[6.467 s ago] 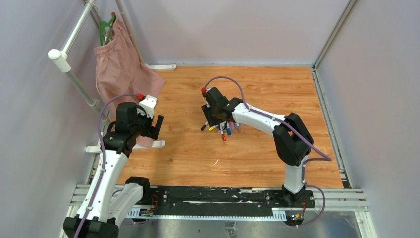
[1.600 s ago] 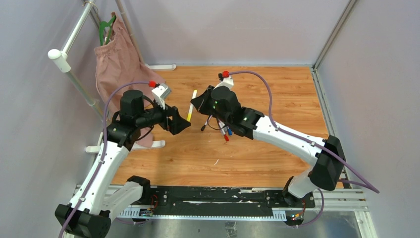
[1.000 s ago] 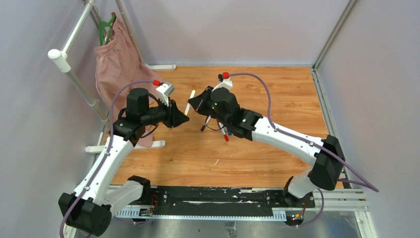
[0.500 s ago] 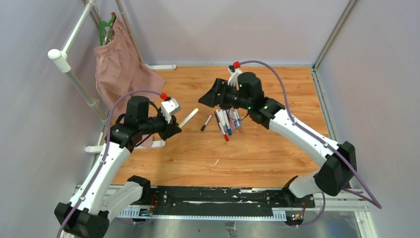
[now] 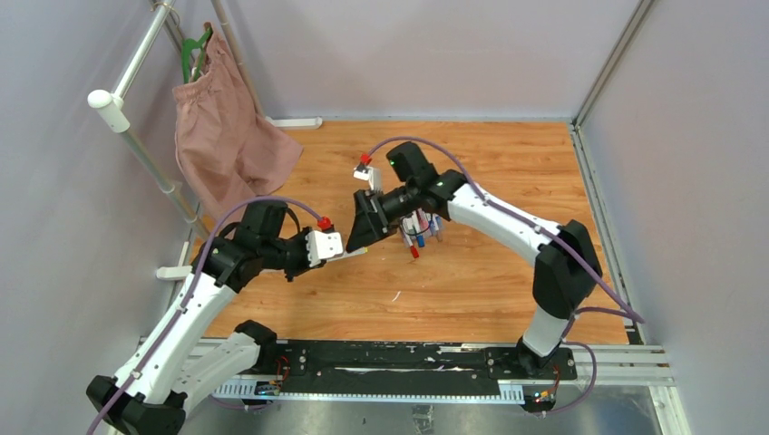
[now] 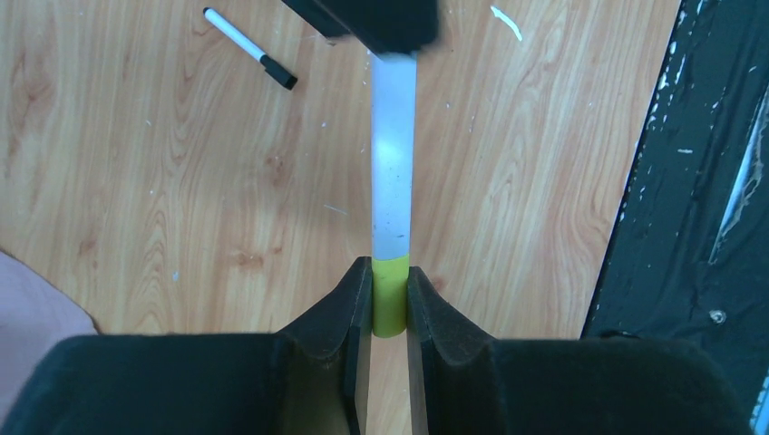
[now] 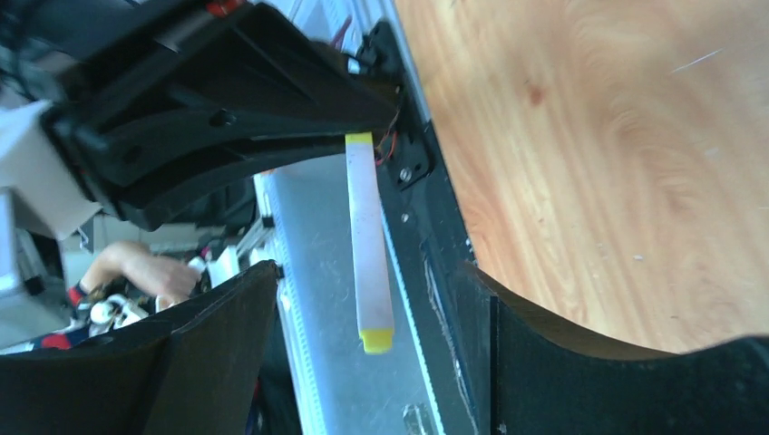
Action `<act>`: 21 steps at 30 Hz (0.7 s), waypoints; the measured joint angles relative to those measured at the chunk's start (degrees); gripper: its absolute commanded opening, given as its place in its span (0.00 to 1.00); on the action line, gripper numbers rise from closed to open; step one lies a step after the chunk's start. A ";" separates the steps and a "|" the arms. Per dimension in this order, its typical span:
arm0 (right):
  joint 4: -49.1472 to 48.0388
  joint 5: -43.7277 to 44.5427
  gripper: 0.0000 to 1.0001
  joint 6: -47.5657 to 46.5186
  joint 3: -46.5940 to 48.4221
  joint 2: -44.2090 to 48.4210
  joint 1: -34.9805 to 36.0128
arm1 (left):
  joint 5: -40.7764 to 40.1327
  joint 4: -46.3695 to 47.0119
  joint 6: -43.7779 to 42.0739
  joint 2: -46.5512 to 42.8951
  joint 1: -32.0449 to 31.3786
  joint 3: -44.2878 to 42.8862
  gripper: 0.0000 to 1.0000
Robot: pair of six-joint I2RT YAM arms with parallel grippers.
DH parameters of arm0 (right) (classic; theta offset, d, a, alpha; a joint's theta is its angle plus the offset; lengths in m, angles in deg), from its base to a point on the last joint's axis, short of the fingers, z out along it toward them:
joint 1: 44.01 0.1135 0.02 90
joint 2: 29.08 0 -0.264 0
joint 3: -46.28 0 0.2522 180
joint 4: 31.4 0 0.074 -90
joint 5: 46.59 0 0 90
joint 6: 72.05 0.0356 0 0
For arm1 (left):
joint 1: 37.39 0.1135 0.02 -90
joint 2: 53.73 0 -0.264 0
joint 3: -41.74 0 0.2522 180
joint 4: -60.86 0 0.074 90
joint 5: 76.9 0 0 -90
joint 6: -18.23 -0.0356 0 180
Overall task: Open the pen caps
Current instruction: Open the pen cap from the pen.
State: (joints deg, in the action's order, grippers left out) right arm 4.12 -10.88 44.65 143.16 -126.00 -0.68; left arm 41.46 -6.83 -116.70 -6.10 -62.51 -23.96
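My left gripper [image 6: 390, 313] is shut on the yellow cap [image 6: 390, 304] of a white-barrelled pen [image 6: 394, 163]. In the top view the left gripper [image 5: 337, 258] holds it well above the floor, pointing right. My right gripper [image 7: 372, 353] is open, its jaws wide on either side of the pen's free yellow end [image 7: 376, 337] without touching it. From above, the right gripper [image 5: 355, 240] meets the left one. A pile of pens [image 5: 419, 227] with red and blue pen caps lies behind it. A black-capped pen [image 6: 249, 56] lies alone on the floor.
A pink cloth [image 5: 227, 136] hangs on a white rack [image 5: 136, 91] at the back left. A black base rail [image 5: 390, 358] runs along the near edge. A small white scrap [image 5: 396, 295] lies on the wooden floor. Grey walls close in the sides.
The right gripper let go of the pen, opened wide and swung to the pen's free end. The left gripper closed on the pen and carried it nearer.
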 measured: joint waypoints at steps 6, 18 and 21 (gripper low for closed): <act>2.03 -4.04 0.66 -1.05 2.82 -5.81 4.24 | -1.22 -0.61 -2.54 0.87 -1.03 0.00 0.00; 2.49 -8.20 0.27 -0.98 10.16 -14.47 6.60 | -2.23 -2.05 -4.00 1.49 -1.66 -1.09 0.00; 2.21 -8.24 0.02 -1.05 10.03 -14.45 6.84 | -2.08 -2.58 -4.15 1.60 -1.66 -1.51 0.01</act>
State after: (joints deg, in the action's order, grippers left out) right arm 6.33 -19.12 43.60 153.19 -140.45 6.16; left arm 39.39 -9.41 -120.85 -4.50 -64.17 -25.47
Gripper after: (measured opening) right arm 0.227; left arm 0.204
